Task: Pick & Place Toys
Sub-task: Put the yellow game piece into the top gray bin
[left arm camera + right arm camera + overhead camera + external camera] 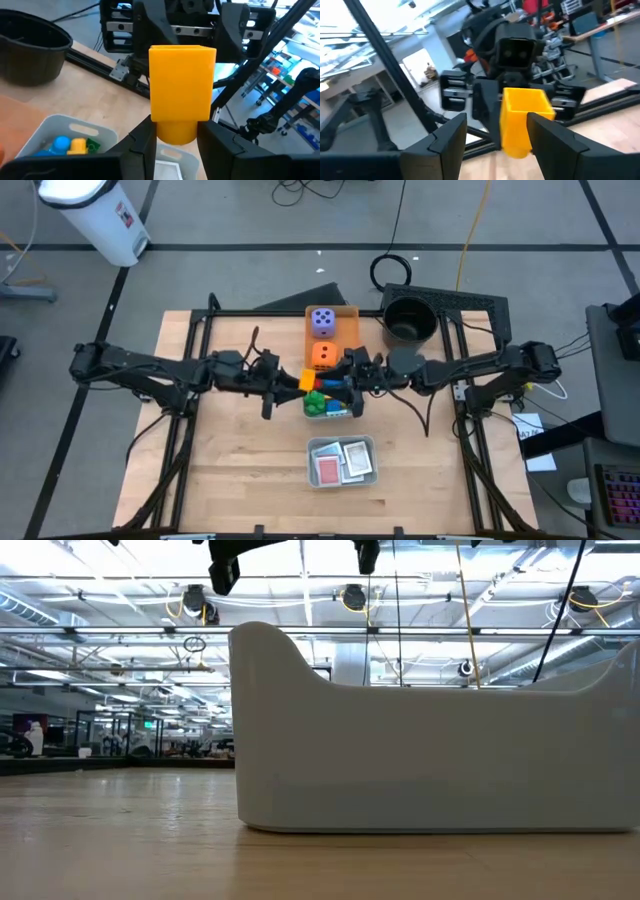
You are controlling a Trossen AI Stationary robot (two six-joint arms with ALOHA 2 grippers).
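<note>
My left gripper (298,380) is shut on a yellow plastic brick (182,87), held in the air above the grey tray of bricks (352,412). My right gripper (345,373) faces it from the right, open. Its fingers (452,142) stand on either side of the brick; I cannot tell whether one touches it. Blue, yellow and green bricks (75,144) lie in that tray. The purple die (322,321) and the orange die (323,355) sit on the flat orange tray (347,313). Cards (340,462) lie in the near grey tray. My left gripper pinches the brick's round stud end (175,134) between its two fingers. The fingers come level from the table's left and lie across the brick. The brick stands up from the fingertips, lifted clear of the tray.
A black bucket (408,318) stands at the far right, beside the orange tray. The near grey tray's wall (430,740) fills the low view. Bare wood lies to the left and right of the trays.
</note>
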